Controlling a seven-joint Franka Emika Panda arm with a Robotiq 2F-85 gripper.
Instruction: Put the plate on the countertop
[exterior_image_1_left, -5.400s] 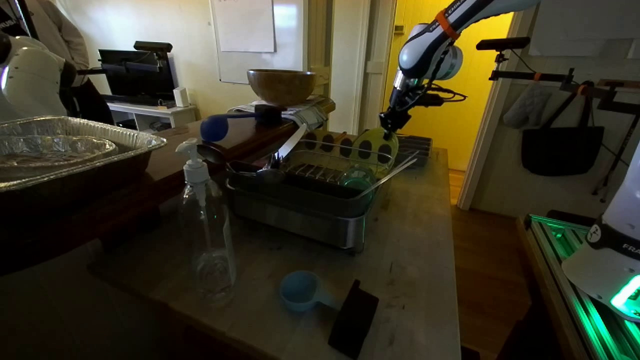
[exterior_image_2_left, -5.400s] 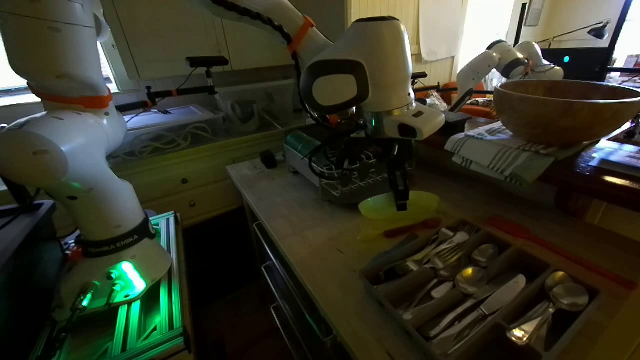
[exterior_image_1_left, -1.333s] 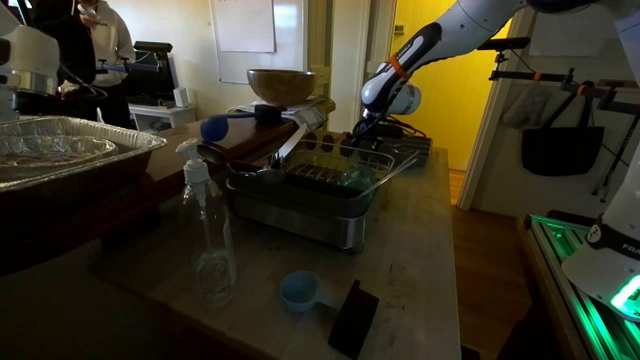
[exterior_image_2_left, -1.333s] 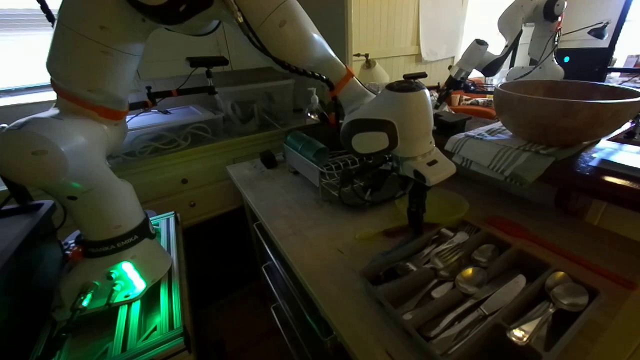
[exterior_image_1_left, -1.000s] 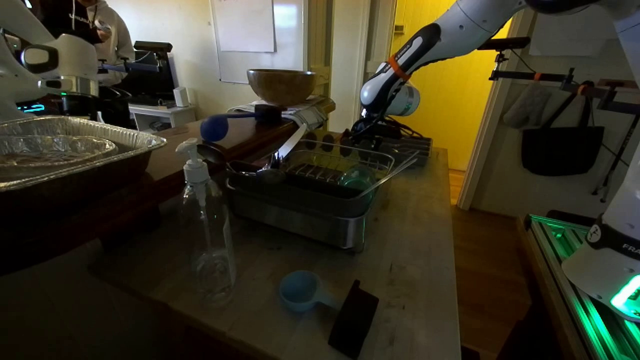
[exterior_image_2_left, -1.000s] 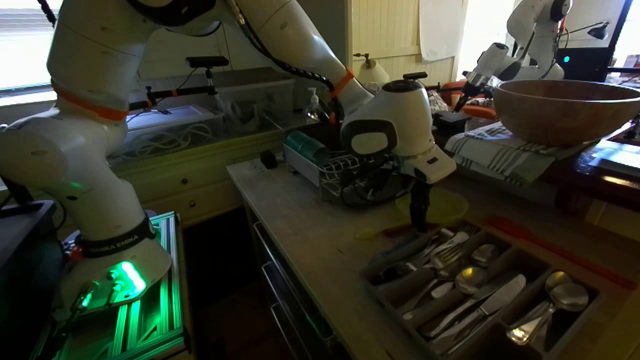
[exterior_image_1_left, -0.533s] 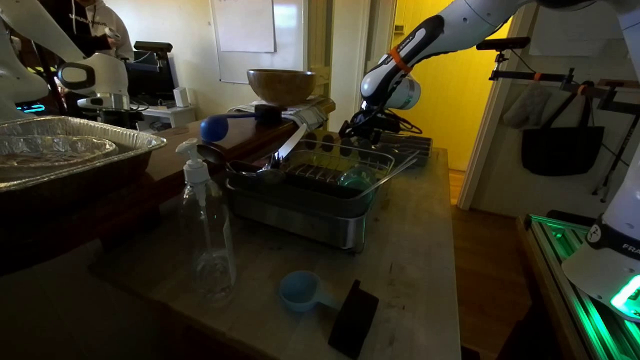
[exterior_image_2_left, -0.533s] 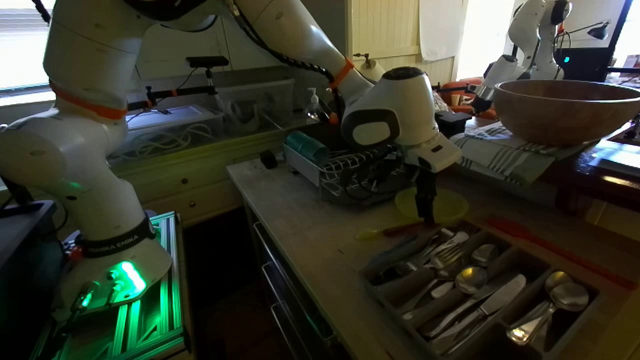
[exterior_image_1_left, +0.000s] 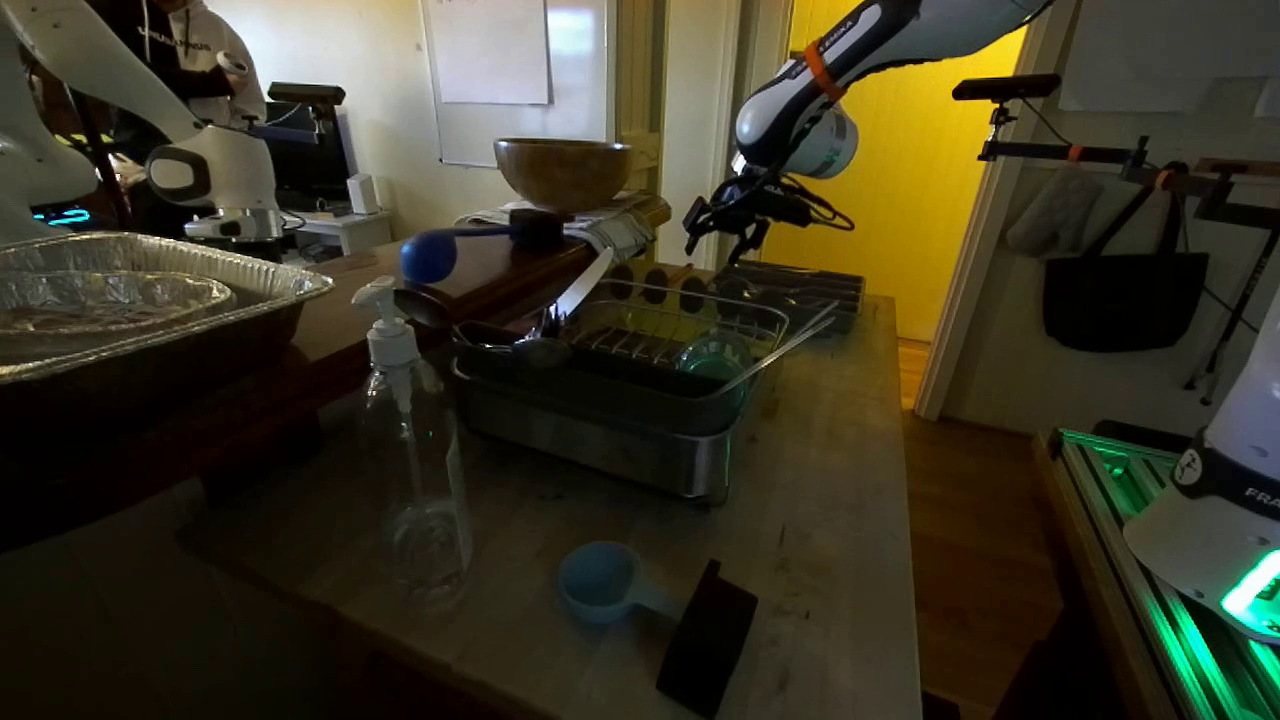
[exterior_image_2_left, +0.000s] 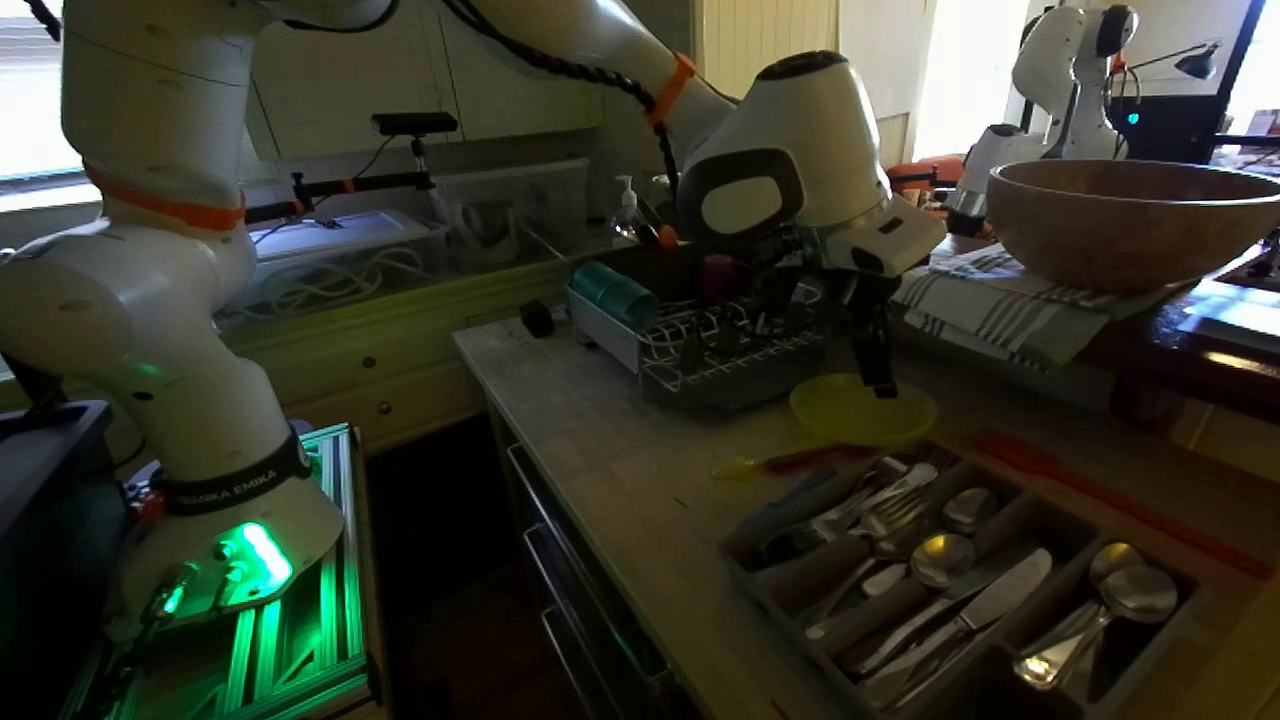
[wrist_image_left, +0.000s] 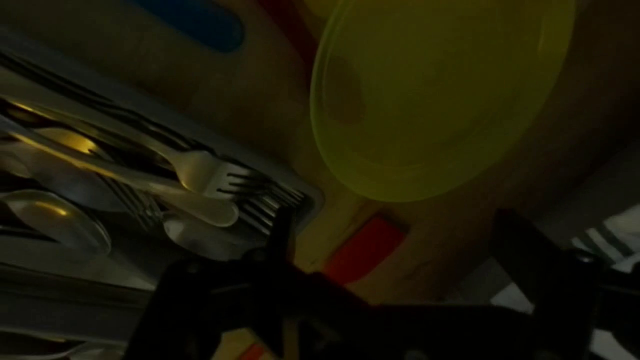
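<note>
Dim countertop (exterior_image_2_left: 600, 430), round plate (wrist_image_left: 437, 95), lying face up

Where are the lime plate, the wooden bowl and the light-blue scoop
Lime plate (wrist_image_left: 440, 95): wrist view, inner face.
Wooden bowl (exterior_image_2_left: 1135, 235): in an exterior view, outer wall.
Light-blue scoop (exterior_image_1_left: 602, 583): in an exterior view, cup.

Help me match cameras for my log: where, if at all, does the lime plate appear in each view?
In an exterior view: the plate is right of centre, a little low.
In an exterior view: I cannot pick it out beyond the dish rack.
In the wrist view: the plate is upper right, cut by the top edge.
Shared landmark: the cutlery tray, in both exterior views and at left in the wrist view.
</note>
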